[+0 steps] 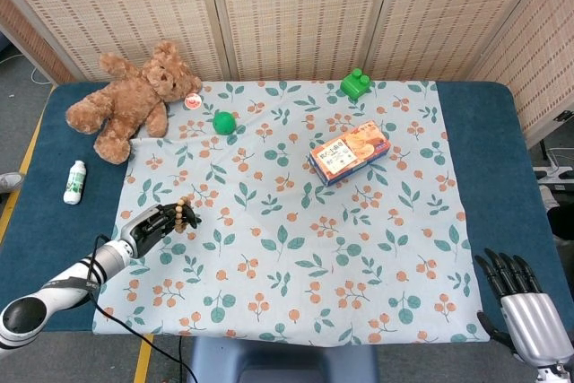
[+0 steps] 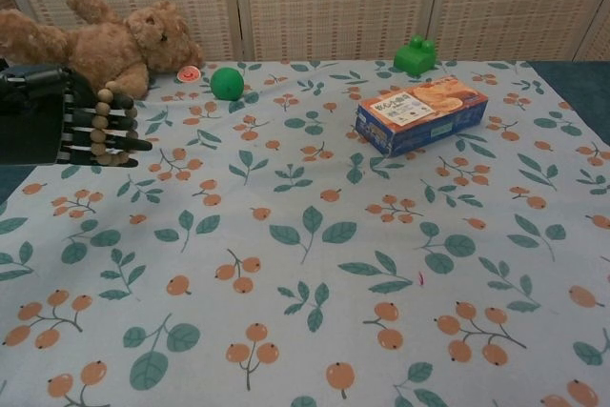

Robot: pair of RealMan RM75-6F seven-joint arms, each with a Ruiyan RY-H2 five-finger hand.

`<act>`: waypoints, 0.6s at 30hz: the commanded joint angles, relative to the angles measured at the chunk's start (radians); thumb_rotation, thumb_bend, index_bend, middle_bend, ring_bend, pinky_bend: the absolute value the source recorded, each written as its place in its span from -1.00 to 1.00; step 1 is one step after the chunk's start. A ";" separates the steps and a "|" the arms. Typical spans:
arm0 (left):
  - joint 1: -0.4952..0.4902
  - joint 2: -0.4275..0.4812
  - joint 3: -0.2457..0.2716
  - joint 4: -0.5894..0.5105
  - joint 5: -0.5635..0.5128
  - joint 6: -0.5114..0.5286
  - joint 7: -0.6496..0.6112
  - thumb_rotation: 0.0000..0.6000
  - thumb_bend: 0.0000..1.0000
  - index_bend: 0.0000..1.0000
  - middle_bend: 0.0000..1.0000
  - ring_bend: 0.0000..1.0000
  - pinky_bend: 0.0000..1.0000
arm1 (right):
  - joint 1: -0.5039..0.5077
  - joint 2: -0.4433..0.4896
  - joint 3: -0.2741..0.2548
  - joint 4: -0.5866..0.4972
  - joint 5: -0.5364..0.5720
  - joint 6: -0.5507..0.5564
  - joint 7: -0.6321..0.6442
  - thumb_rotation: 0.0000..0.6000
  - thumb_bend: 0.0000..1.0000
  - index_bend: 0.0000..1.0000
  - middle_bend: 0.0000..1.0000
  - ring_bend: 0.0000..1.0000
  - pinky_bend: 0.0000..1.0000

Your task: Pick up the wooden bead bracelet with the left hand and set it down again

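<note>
The wooden bead bracelet [image 2: 110, 127] [image 1: 184, 214] is looped around the fingers of my black left hand [image 2: 57, 126] [image 1: 154, 225], which holds it well above the floral cloth near the table's left side. Light brown beads show against the dark fingers. My right hand [image 1: 529, 313] is at the bottom right of the head view, off the cloth, its fingers spread with nothing in them. The chest view does not show the right hand.
A teddy bear [image 1: 130, 96] [image 2: 114, 40] lies at the back left, a green ball [image 1: 224, 122] and small red-white lid [image 1: 192, 102] beside it. A snack box [image 1: 350, 152] sits mid-right, a green block [image 1: 356, 83] behind it. A white bottle [image 1: 75, 181] lies off the cloth's left edge.
</note>
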 commanded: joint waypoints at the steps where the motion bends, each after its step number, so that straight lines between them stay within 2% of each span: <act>1: -0.003 0.005 0.003 -0.003 -0.004 0.001 -0.007 0.52 0.84 0.03 0.05 -0.50 -0.95 | -0.001 0.000 -0.001 0.000 -0.002 0.001 0.000 1.00 -0.57 -1.00 -1.00 -1.00 -1.00; 4: -0.004 0.011 0.004 -0.009 -0.005 -0.003 -0.011 0.76 0.99 0.04 0.05 -0.50 -0.95 | -0.001 0.000 -0.001 0.001 -0.004 0.003 0.002 1.00 -0.57 -1.00 -1.00 -1.00 -1.00; 6: -0.003 0.012 0.003 -0.014 -0.003 -0.002 -0.009 0.80 1.00 0.03 0.05 -0.50 -0.95 | -0.002 0.001 -0.001 0.000 -0.004 0.003 0.003 1.00 -0.57 -1.00 -1.00 -1.00 -1.00; 7: -0.002 0.010 0.002 -0.018 0.003 0.004 -0.004 0.66 1.00 0.01 0.05 -0.50 -0.95 | -0.002 0.001 -0.001 0.000 -0.003 0.003 0.002 1.00 -0.57 -1.00 -1.00 -1.00 -1.00; 8: 0.002 0.006 0.000 -0.022 0.009 0.013 0.001 0.43 0.98 -0.01 0.04 -0.50 -0.95 | -0.002 0.000 -0.001 0.000 -0.003 0.003 0.002 1.00 -0.57 -1.00 -1.00 -1.00 -1.00; 10: 0.013 -0.006 -0.008 -0.031 0.018 0.030 0.006 -0.20 0.79 -0.08 0.02 -0.50 -0.95 | -0.002 0.001 -0.001 0.000 -0.004 0.003 0.002 1.00 -0.57 -1.00 -1.00 -1.00 -1.00; 11: 0.017 -0.009 -0.012 -0.033 0.023 0.030 0.009 -0.37 0.65 -0.09 0.02 -0.50 -0.95 | -0.002 0.001 -0.001 0.000 -0.004 0.003 0.002 1.00 -0.57 -1.00 -1.00 -1.00 -1.00; 13: 0.025 -0.018 -0.020 -0.032 0.030 0.029 0.012 -0.62 0.36 -0.10 0.01 -0.50 -0.95 | -0.003 0.001 -0.001 0.001 -0.004 0.004 0.004 1.00 -0.57 -1.00 -1.00 -1.00 -1.00; 17: 0.035 -0.031 -0.030 -0.028 0.039 0.028 0.013 -0.97 0.07 -0.10 0.01 -0.50 -0.95 | -0.003 0.002 0.000 0.002 -0.004 0.005 0.005 1.00 -0.57 -1.00 -1.00 -1.00 -1.00; 18: 0.037 -0.034 -0.032 -0.028 0.040 0.028 0.013 -0.99 0.04 -0.10 0.01 -0.50 -0.95 | -0.003 0.002 0.000 0.002 -0.004 0.005 0.005 1.00 -0.57 -1.00 -1.00 -1.00 -1.00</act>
